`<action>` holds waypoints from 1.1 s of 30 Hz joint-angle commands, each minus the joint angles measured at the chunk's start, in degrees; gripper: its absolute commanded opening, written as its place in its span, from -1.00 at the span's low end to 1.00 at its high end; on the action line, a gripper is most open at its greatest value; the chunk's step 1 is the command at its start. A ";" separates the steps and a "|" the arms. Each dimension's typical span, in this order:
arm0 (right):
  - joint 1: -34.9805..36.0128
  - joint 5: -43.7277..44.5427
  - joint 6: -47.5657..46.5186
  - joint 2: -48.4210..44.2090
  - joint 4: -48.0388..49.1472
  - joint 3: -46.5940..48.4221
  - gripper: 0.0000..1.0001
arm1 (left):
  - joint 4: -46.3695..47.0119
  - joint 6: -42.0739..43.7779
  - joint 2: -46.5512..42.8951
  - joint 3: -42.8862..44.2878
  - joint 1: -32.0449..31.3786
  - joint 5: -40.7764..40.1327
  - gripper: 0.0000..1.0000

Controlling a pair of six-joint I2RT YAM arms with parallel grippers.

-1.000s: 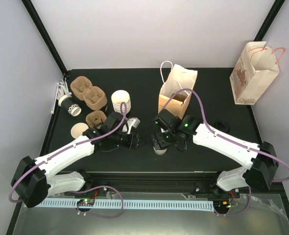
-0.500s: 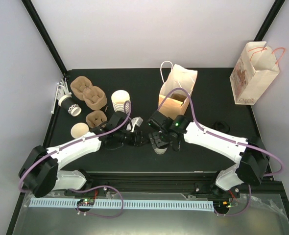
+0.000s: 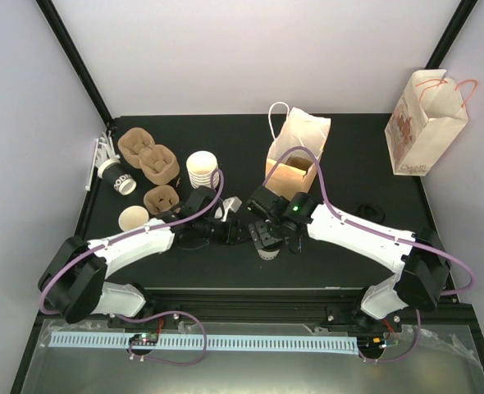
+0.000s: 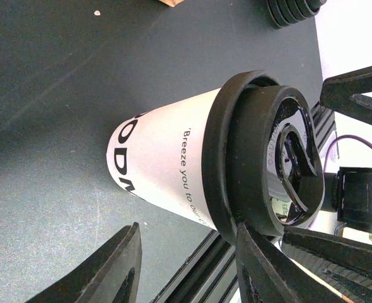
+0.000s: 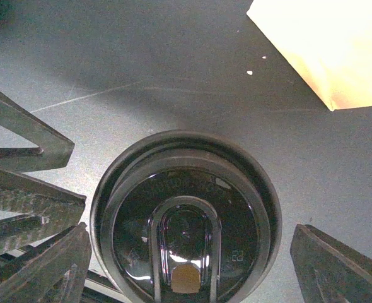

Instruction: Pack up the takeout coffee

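Observation:
A takeout coffee [image 4: 167, 170], a white cup with dark print and a black lid [image 5: 186, 214], stands near the table's front edge [image 3: 267, 249]. My right gripper [image 5: 191, 230] hangs open straight over it, a finger on each side of the lid with gaps showing. My left gripper [image 4: 187, 226] is open beside the cup at lid height. One of its fingers [image 4: 268, 265] rests against the lid's rim and the other finger [image 4: 110, 271] stands free. In the top view the two grippers [image 3: 235, 232] [image 3: 267, 240] meet at the cup. A cup with a dark printed band and no lid lies on its side at far left.
An open brown paper bag [image 3: 295, 156] stands just behind the cup, its corner in the right wrist view [image 5: 325, 44]. Brown pulp carriers [image 3: 148, 156], a stack of white cups [image 3: 202, 171] and spare black lids [image 3: 372, 209] lie around. A white printed bag [image 3: 426, 123] stands far right.
My left gripper has slid right along the front of the table up to the cup's lid. My right gripper has stayed over the cup, shifting slightly left.

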 commanded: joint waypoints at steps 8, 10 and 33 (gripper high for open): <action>0.38 -0.08 -0.21 2.33 -0.05 0.63 0.74 | 3.23 -0.26 1.67 1.21 0.83 3.01 -0.13; 0.36 -0.42 -0.27 2.83 -0.13 0.40 0.73 | 3.91 -0.42 2.04 1.21 0.93 3.60 -0.13; 2.02 -4.69 2.69 3.92 3.80 -9.40 0.37 | 5.76 -3.55 7.81 -3.26 0.08 1.95 -0.18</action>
